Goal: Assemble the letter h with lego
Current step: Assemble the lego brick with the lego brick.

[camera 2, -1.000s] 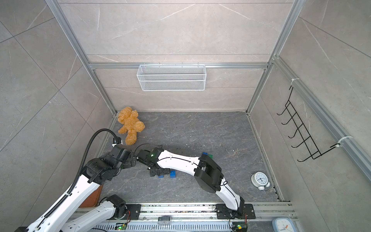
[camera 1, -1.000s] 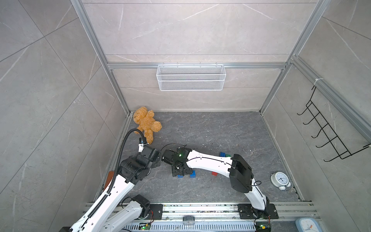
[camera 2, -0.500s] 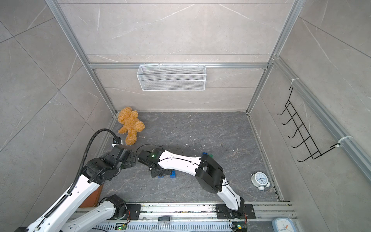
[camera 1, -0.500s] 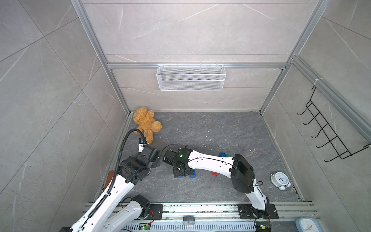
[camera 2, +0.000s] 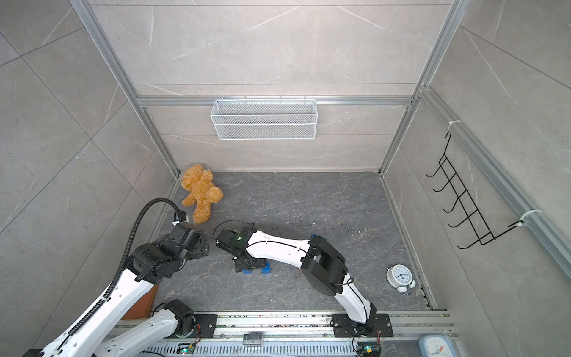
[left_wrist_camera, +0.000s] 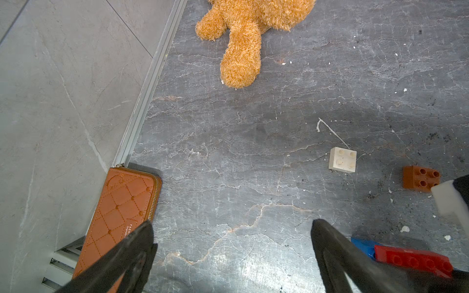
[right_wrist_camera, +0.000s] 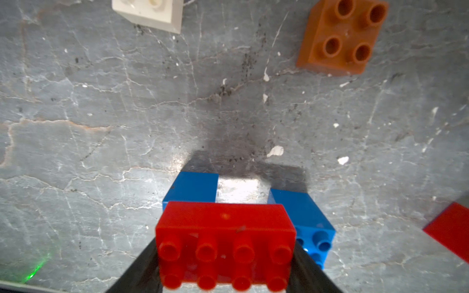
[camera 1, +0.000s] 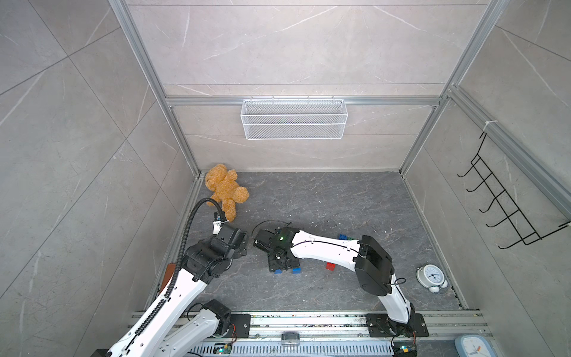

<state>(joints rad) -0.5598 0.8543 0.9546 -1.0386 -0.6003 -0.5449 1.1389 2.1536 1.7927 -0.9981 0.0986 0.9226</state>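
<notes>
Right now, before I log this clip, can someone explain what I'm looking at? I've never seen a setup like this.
Two white robot arms are mounted at the front of a grey floor inside a tiled booth. Both top views look down on the whole scene; the other two pictures come from a camera on each arm's wrist. The left end effector is wide open and empty, hanging over the floor near a brown wallet. The right end effector grips a long red brick just over two blue bricks; whether it is pressed on, I cannot tell. Loose nearby: a white brick, a brown brick and a small red brick. A teddy bear and an alarm clock lie aside.
</notes>
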